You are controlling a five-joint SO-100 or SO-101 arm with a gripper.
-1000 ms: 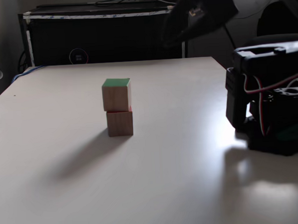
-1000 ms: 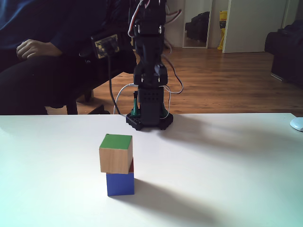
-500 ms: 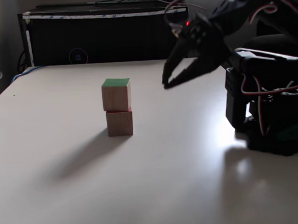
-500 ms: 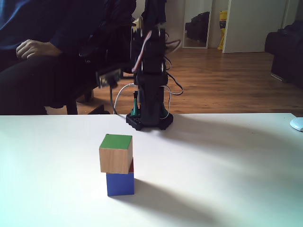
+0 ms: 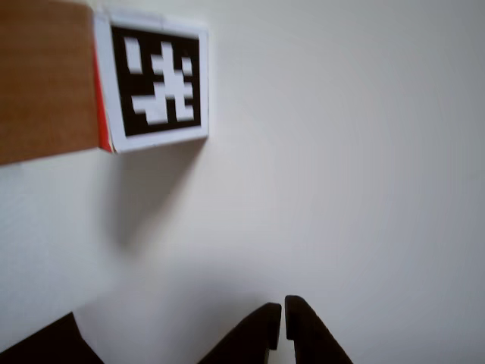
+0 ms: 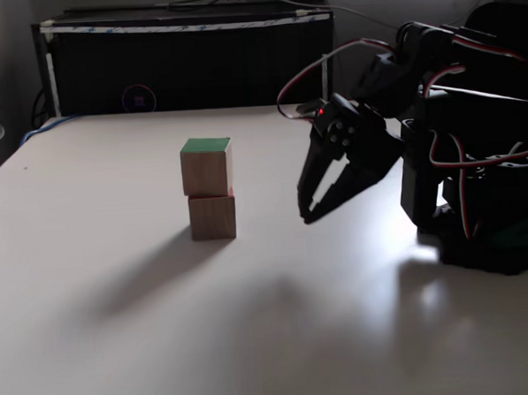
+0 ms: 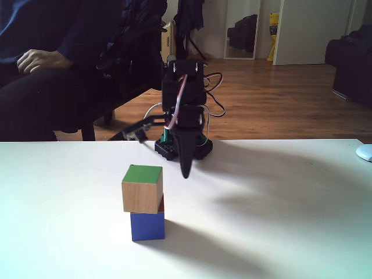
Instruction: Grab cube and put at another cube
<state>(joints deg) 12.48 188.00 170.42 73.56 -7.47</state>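
The light-brown wooden cube with a green top face [image 6: 207,166] sits on the cube with red sides and black-and-white marker faces [image 6: 213,217], slightly offset, in both fixed views. The stack stands on the pale worktop [image 6: 165,344]. The black two-finger tool [image 6: 307,215] hangs right of the stack in a fixed view (apart from it), before the arm's base [image 7: 183,148]. A seated person's hand [image 7: 36,60] lies beyond the worktop's far edge.

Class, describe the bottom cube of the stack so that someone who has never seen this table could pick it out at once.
On the white table, in front of the black arm, two cubes stand stacked, apart from the pincer. The bottom cube sits on the table under the green-topped wooden cube. Unlike that plain one, it has a blue face, a red side and a black-and-white marker face.
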